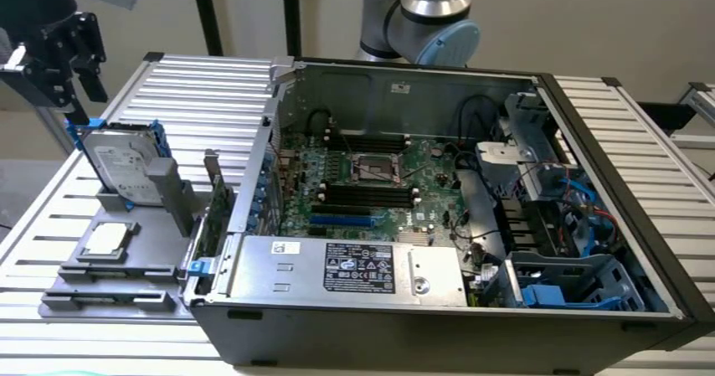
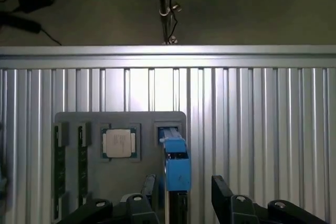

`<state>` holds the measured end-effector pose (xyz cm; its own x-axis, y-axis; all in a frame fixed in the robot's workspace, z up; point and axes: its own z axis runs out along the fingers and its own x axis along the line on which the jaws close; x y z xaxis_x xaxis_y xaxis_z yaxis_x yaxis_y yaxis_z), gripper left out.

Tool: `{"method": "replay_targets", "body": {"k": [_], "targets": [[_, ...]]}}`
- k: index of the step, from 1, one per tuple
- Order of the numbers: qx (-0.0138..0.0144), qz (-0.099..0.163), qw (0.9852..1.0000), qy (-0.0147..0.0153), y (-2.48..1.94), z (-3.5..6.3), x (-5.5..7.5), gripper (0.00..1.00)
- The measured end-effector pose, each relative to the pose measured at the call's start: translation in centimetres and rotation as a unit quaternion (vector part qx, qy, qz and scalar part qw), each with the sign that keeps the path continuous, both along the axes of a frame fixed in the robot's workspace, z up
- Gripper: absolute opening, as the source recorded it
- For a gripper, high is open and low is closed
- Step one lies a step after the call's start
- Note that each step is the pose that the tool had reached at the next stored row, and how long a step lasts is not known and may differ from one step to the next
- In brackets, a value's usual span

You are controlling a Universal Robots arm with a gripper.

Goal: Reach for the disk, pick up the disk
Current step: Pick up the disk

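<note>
Gripper [image 2: 178, 195] hangs over the upright disk [image 1: 120, 165], jaws wide. Slatted metal table [image 1: 637, 150], open computer case [image 1: 335, 338] beside; pale wall [image 1: 625, 16] behind.

silver-grey arm [image 1: 434, 7] with pale blue joint caps and a black, angular gripper [image 2: 184, 190].

i see the disk [image 1: 115, 165] standing upright on edge in a slot of the grey holder [image 1: 67, 269], at about nine o'clock in the exterior view. its silver-grey face carries a white label. its bright blue bracket [image 2: 176, 163] runs along the edges, and from my wrist it appears edge-on.
</note>
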<state>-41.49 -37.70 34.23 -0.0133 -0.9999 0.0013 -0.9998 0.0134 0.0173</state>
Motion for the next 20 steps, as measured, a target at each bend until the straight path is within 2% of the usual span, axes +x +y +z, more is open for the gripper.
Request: {"method": "replay_targets", "body": {"k": [11, 20], "targets": [[0.0000, 0.005, 1.0000, -0.0001, -0.15, -2.00, -0.1, 0.54], [0.0000, 0.005, 1.0000, 0.0000, -0.15, -3.63, -0.7, 0.54]]}}
